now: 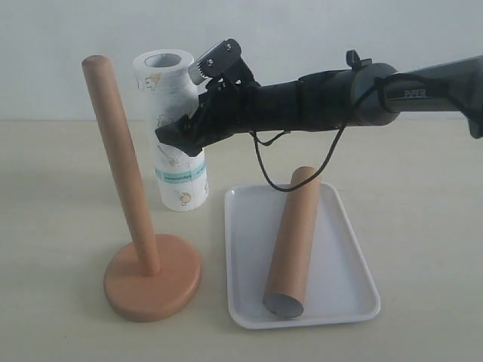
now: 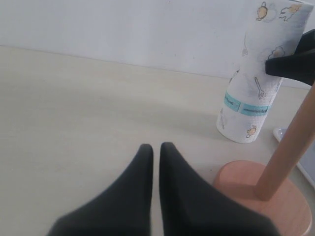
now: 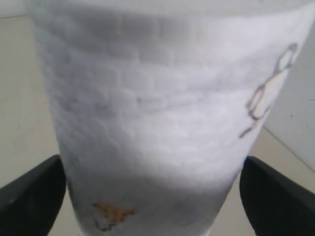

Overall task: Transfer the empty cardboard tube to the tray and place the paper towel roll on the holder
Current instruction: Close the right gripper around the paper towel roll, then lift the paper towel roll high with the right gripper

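**Towel roll bracketed, not on the post yet**

So the paper towel roll (image 1: 179,177) stands upright on the counter (image 1: 60,226), at the back, behind both the holder (image 1: 143,226) and the tray (image 1: 245,226). It's on its end with the hollow core facing up, which is handy, since that hole has to drop over the dowel.

The right claw (image 1: 181,128) comes in sideways from the right at about mid-height of the roll. In the right wrist view its fingers (image 3: 29,196) are spread wide and sit right at the roll's two flanks, with the paper filling the whole space between them. Whether they're actually squeezing or only bracketing it, I can't tell. A mid-height hold makes sense to me: it keeps the roll from tipping and leaves both ends free.

The holder is in front and to the left, bare post, nothing on it. The empty cardboard tube (image 1: 294,241) lies lengthwise in the tray, grey end towards the camera, so I'd call that half of the job done.

The left claw (image 2: 156,147) is clenched with nothing in it, held well above the counter off to the left of the holder's round base, seemingly parked out of the way.

My guess for what's next: lift straight up above the rounded top, line up the core, then lower
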